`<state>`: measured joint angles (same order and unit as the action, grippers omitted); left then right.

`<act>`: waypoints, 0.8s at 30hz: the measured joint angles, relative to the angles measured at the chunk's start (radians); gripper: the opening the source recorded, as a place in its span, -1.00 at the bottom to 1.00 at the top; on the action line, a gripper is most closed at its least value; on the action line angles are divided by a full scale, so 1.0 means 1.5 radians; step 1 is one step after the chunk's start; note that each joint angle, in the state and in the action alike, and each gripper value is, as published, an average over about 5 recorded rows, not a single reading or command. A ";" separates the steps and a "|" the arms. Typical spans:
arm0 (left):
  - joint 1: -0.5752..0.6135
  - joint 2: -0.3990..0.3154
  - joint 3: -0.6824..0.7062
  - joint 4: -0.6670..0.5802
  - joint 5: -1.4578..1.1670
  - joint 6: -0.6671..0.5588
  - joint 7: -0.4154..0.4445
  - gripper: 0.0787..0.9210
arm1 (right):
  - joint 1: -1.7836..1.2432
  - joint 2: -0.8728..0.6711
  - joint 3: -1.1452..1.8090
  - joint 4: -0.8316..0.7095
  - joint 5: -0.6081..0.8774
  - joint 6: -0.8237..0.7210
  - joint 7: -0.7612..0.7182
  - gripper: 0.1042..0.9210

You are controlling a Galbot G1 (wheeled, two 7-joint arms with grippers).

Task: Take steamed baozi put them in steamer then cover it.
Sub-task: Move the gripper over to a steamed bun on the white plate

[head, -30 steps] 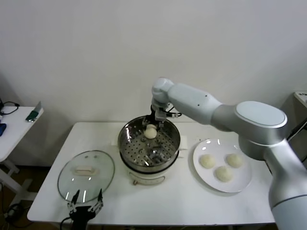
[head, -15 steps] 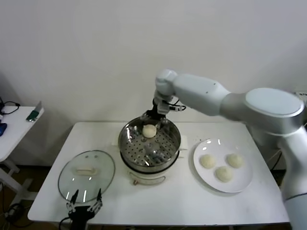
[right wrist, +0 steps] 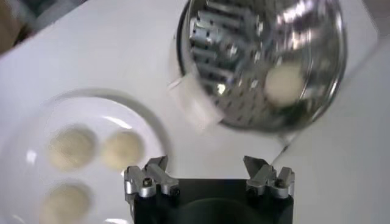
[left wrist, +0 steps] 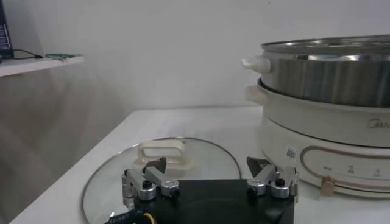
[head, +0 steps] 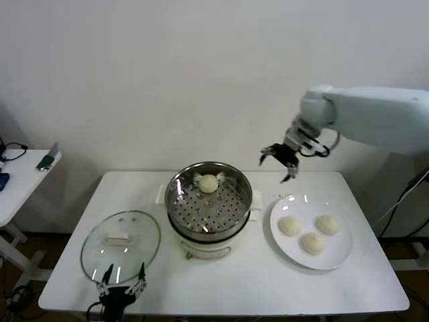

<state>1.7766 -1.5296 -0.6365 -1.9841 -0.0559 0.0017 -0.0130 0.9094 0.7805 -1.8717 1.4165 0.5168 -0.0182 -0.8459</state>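
**One bun in the pot, three on the plate**

We see the right gripper (head: pixel 281 163) up in the air between the steamer (head: pixel 208 202) and the plate (head: pixel 342 253), jaws spread wide and holding nothing. From its own wrist camera we look straight down on the pot and the plate rim, and the dark fingers (right wrist: pixel 146 179) stand clearly apart.

Inside the steamer's shiny steel bowl sits a single steamed baozi (head: pixel 208 183), a smooth cream dome resting on the perforated tray towards the far wall. The pot stands on its cream-white base, its polished rim bright.

Three more buns (head: pixel 313 242) lie on the flat, round white plate to the right of the steamer, close together but apart from one another, each pale, matte and rounded.

The cover (head: pixel 120 246) lies flat on the white table (head: pixel 241 288) to the left of the pot: clear glass, thin metal rim, cream bar handle in the middle. The left gripper (head: pixel 120 276) hangs low at the table's near edge, just by the lid's rim, jaws apart and empty.
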 measured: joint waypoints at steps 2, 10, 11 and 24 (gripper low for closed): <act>-0.002 0.000 0.000 0.002 0.000 0.000 0.000 0.77 | -0.022 -0.024 0.007 0.015 0.007 -0.054 0.010 0.76; -0.007 0.002 0.002 0.009 0.000 0.000 0.000 0.77 | -0.157 -0.058 0.105 0.010 0.013 -0.180 0.035 0.76; -0.007 0.003 0.002 0.010 0.000 0.000 0.000 0.77 | -0.174 -0.056 0.119 0.003 0.012 -0.189 0.037 0.76; -0.007 0.013 -0.003 0.015 -0.002 -0.002 -0.001 0.77 | -0.338 0.001 0.244 -0.105 -0.013 -0.247 0.049 0.75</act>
<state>1.7662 -1.5102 -0.6416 -1.9612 -0.0589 -0.0011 -0.0144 0.4025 0.7823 -1.5052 1.2591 0.4979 -0.3885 -0.7718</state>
